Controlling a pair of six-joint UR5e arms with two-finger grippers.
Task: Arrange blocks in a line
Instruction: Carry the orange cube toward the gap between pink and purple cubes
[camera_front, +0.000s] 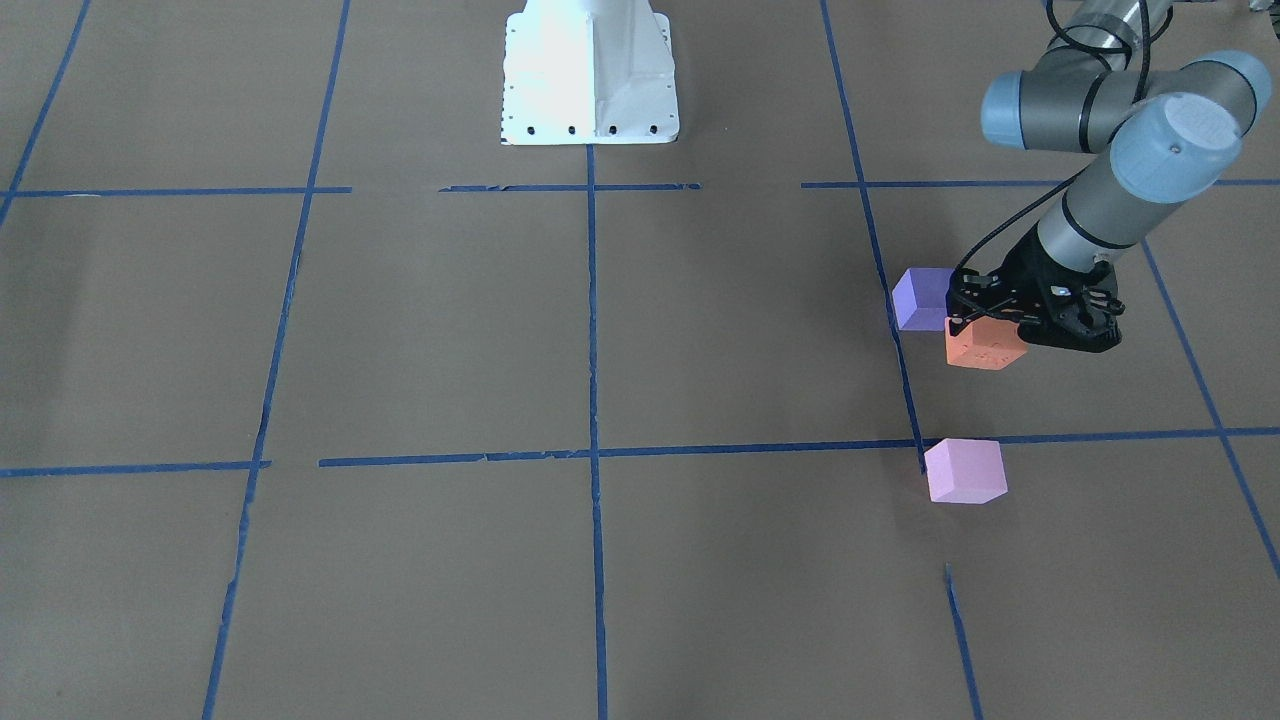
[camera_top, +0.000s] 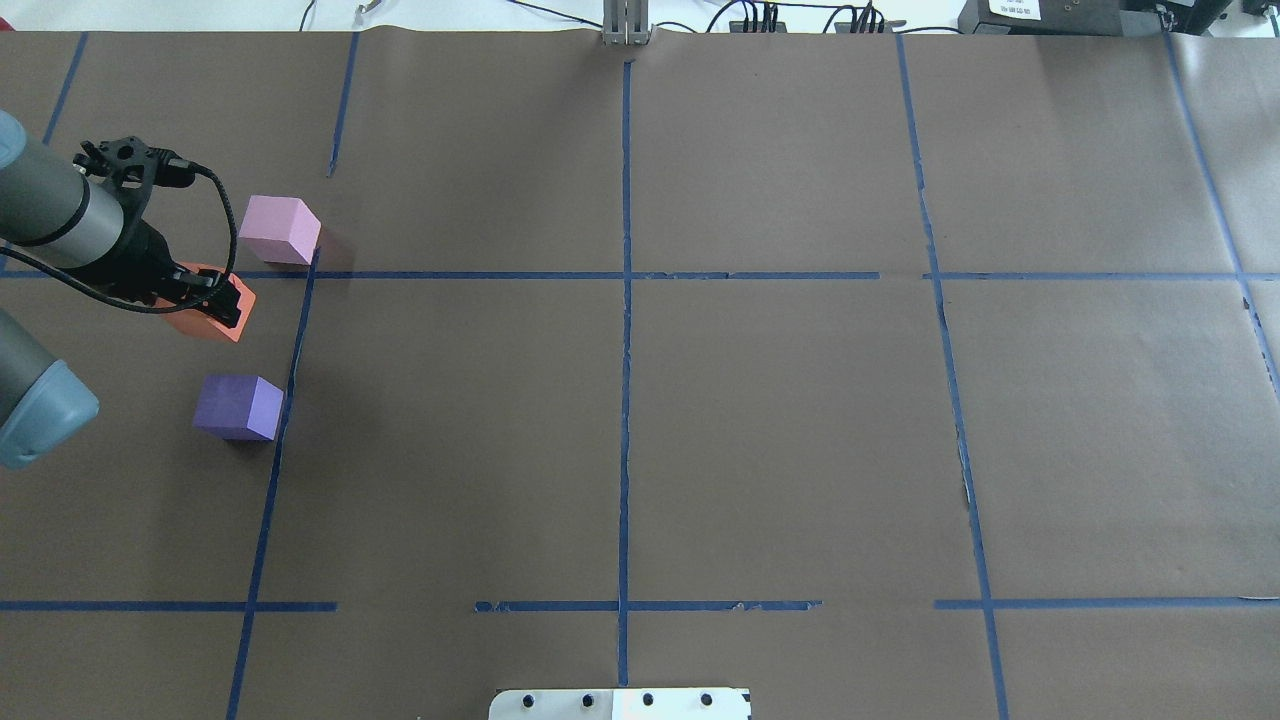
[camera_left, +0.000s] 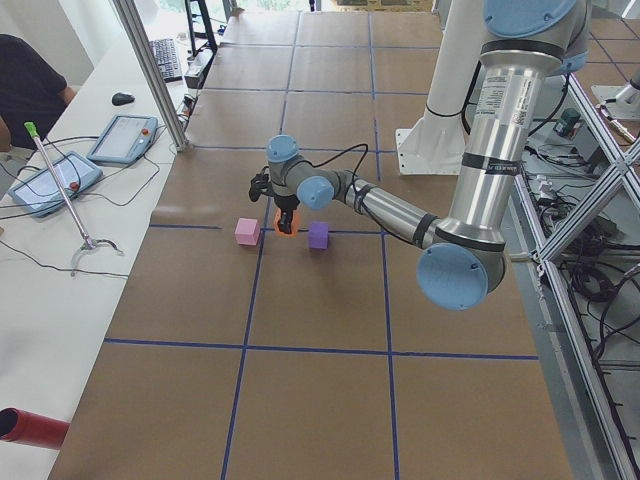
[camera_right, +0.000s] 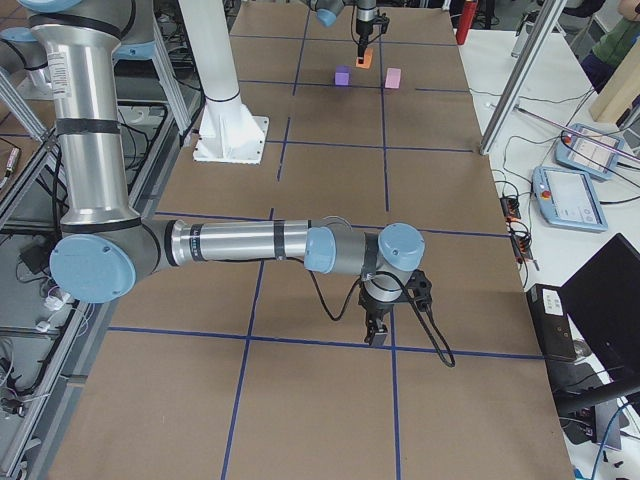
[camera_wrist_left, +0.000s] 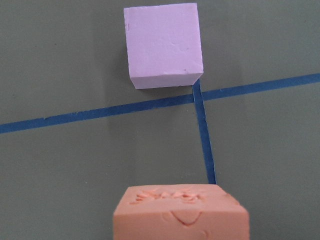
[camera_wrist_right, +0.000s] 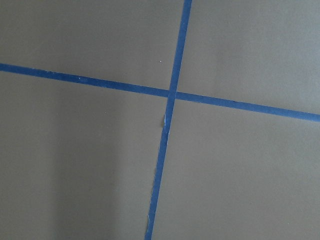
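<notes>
My left gripper is shut on the orange block, low at the table's left side; it also shows in the overhead view. I cannot tell whether the block touches the paper. The blue-violet block stands close beside it, nearer the robot. The pale pink block sits farther out at a tape crossing. In the left wrist view the orange block fills the bottom edge and the pink block lies ahead. My right gripper shows only in the exterior right view; I cannot tell its state.
Brown paper with blue tape grid lines covers the table. The white robot base stands at the near middle edge. Tablets and cables lie on a side bench past the far edge.
</notes>
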